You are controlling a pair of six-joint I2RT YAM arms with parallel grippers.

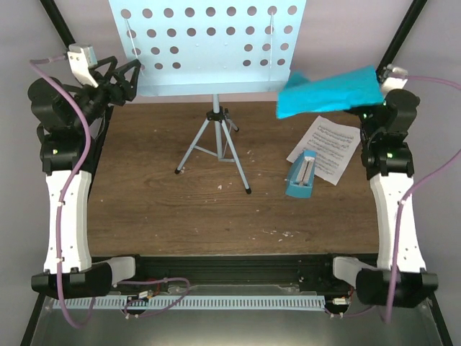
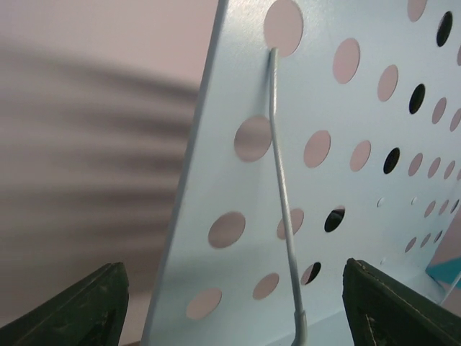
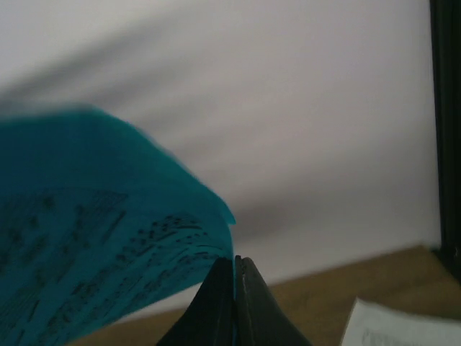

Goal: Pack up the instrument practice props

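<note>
The right fingers (image 3: 216, 306), pinching a corner of the cyan music sheet (image 1: 331, 92), hold it aloft beside the pale blue music stand (image 1: 209, 43), apparently to carry it off for packing, while the left fingers (image 2: 392, 310) stand spread astride the stand's left edge, gripping nothing. On the table (image 1: 180, 216), a white sheet (image 1: 328, 144) lies by the teal metronome (image 1: 302, 176); staves show, but no legible title or brand.
</note>
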